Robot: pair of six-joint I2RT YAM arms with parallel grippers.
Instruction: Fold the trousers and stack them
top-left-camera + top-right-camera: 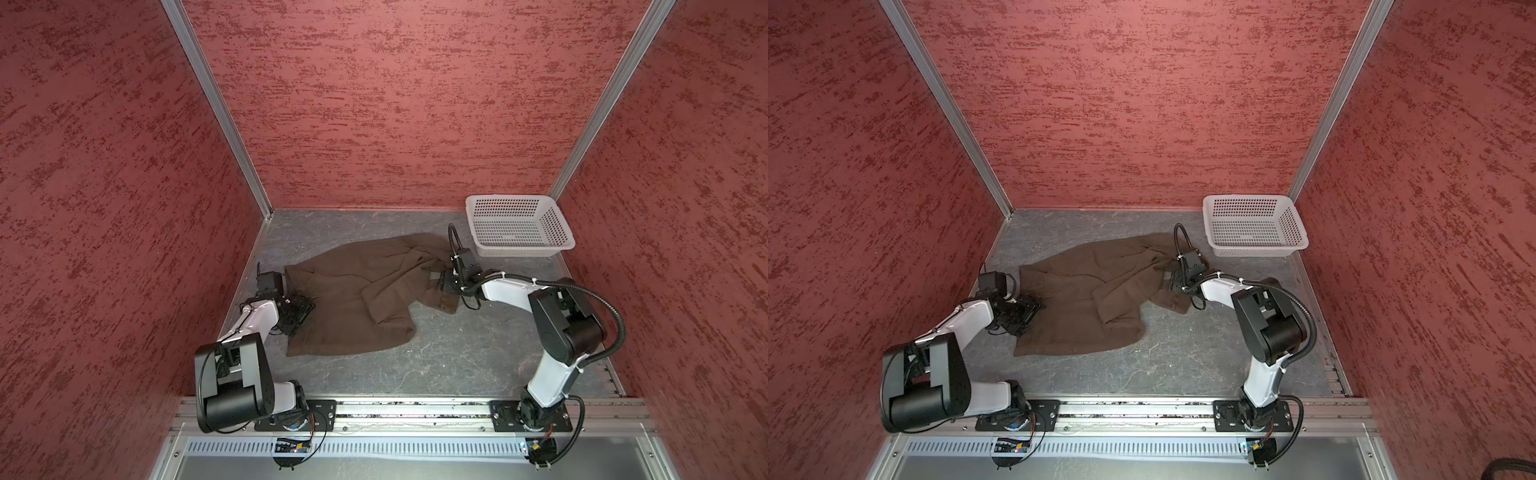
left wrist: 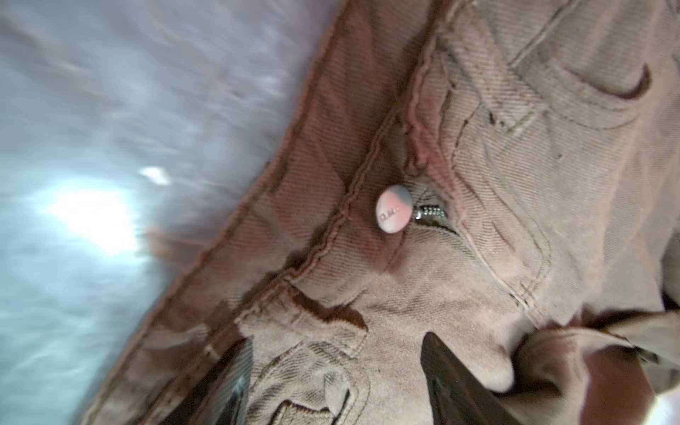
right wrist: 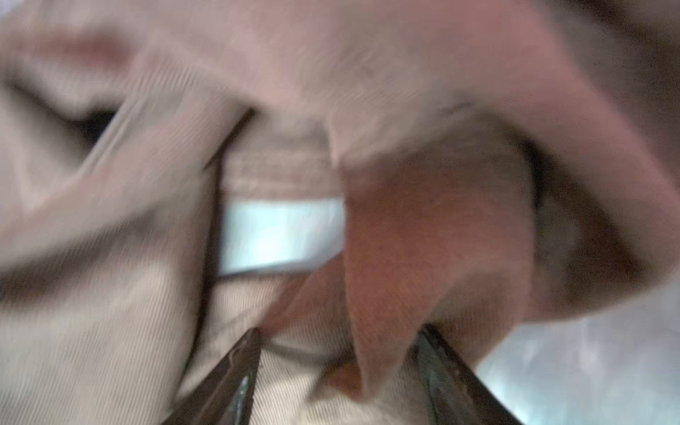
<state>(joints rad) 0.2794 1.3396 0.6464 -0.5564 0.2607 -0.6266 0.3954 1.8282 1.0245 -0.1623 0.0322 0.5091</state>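
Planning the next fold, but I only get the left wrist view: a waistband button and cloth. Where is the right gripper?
Observer: The right gripper is at the opposite, right end of the trousers, its jaws apart at bunched cloth.
Operator: Do the trousers lie flat?
Observer: No. In both top views they are rumpled, with part doubled back diagonally across the middle.
Operator: Where is the basket?
Observer: The white basket stands empty in the far right corner of the table, apart from the trousers.
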